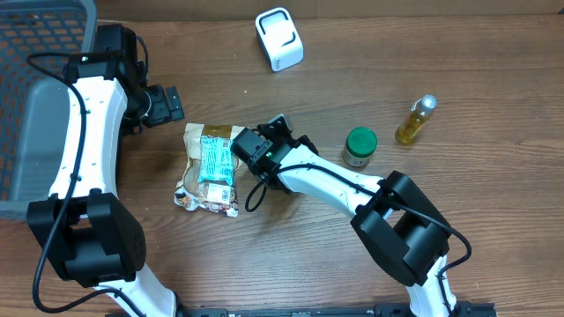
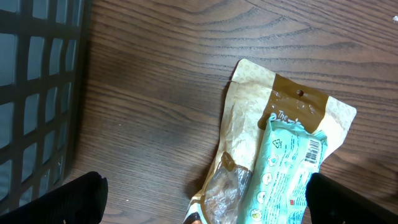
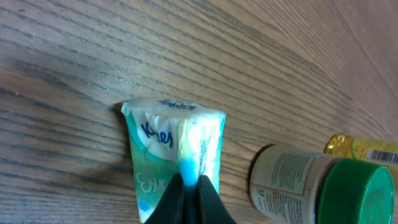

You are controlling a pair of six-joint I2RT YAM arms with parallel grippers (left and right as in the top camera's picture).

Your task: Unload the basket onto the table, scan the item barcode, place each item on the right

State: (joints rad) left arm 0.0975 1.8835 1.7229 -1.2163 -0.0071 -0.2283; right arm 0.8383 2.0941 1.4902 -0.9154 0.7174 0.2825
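Note:
My right gripper [image 3: 191, 180] is shut on the edge of a small teal-and-white Kleenex tissue pack [image 3: 174, 146], which hangs over bare wood. In the overhead view the right gripper [image 1: 275, 132] sits mid-table and hides that pack. Another teal packet [image 1: 216, 158] with a printed barcode lies on a crumpled brown pouch [image 1: 198, 189], just left of the right gripper. In the left wrist view this packet [image 2: 286, 174] and the pouch [image 2: 249, 124] lie below my left gripper [image 2: 205, 205]. That gripper [image 1: 163, 106] stands open, with nothing between its fingers. A white scanner-like device [image 1: 279, 39] stands at the back.
A dark mesh basket [image 1: 35, 53] fills the left edge of the table. A green-lidded jar [image 1: 359, 147] stands right of the right gripper. Farther right stands a small yellow bottle [image 1: 415, 120]. The jar [image 3: 311, 183] is close beside the held pack.

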